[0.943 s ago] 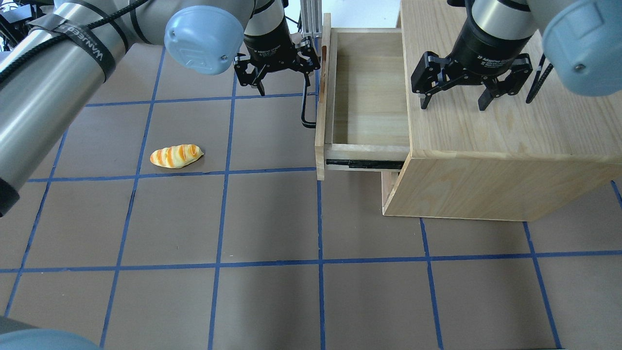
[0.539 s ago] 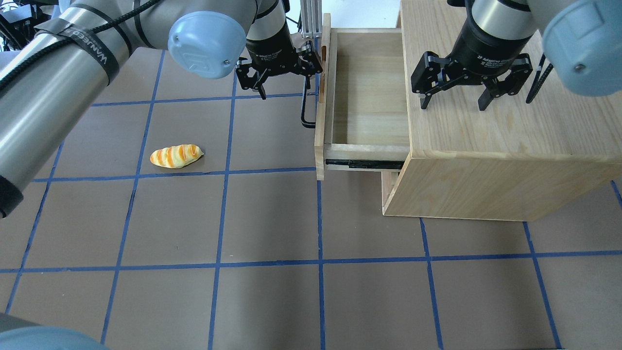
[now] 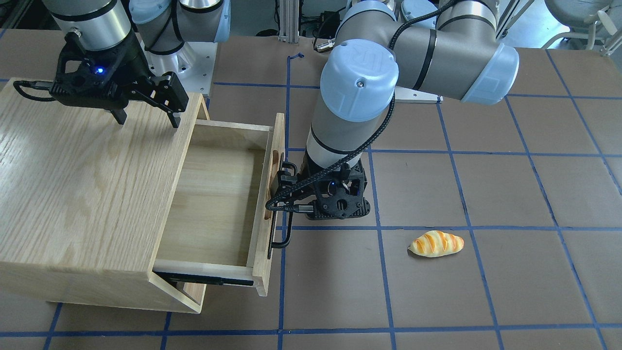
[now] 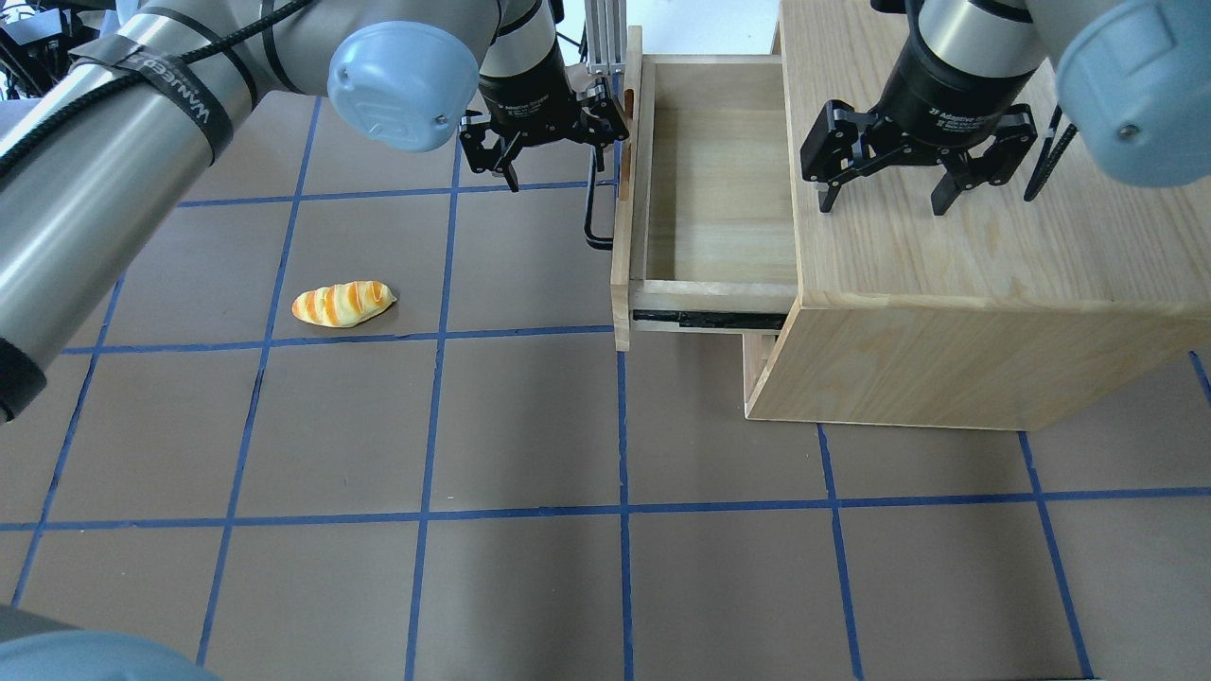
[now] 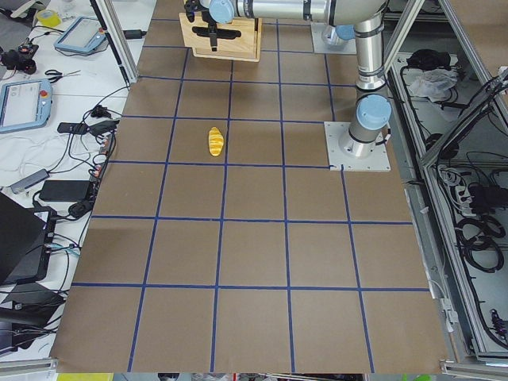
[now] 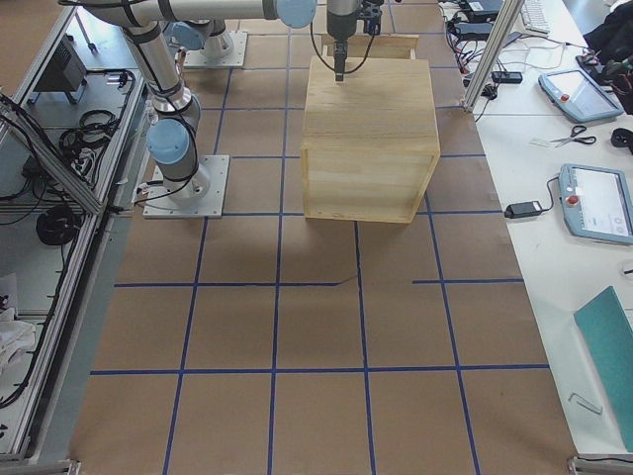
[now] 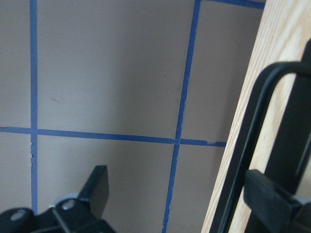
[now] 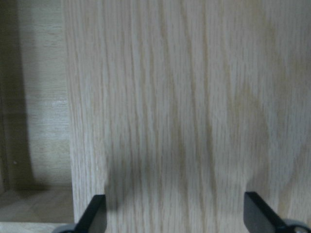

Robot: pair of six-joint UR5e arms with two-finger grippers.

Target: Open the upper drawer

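The upper drawer [image 4: 714, 189] stands pulled well out of the oak cabinet [image 4: 965, 246], and its inside is bare; it also shows in the front view [image 3: 218, 204]. Its black bar handle [image 4: 591, 213] runs along the front panel [image 4: 622, 246]. My left gripper [image 4: 553, 168] is open and points down beside the front panel. In the left wrist view the handle [image 7: 252, 126] lies between the fingers, close to the one over the panel [image 7: 274, 194]. My right gripper [image 4: 883, 203] is open and empty just above the cabinet top.
A striped bread roll [image 4: 342, 304] lies on the brown table left of the drawer, apart from both arms. Blue tape lines grid the table. A second lower drawer front shows under the open drawer [image 4: 757, 364].
My left gripper has shifted slightly down beside the drawer's front panel. The drawer, the right arm and the bread roll have not visibly moved.
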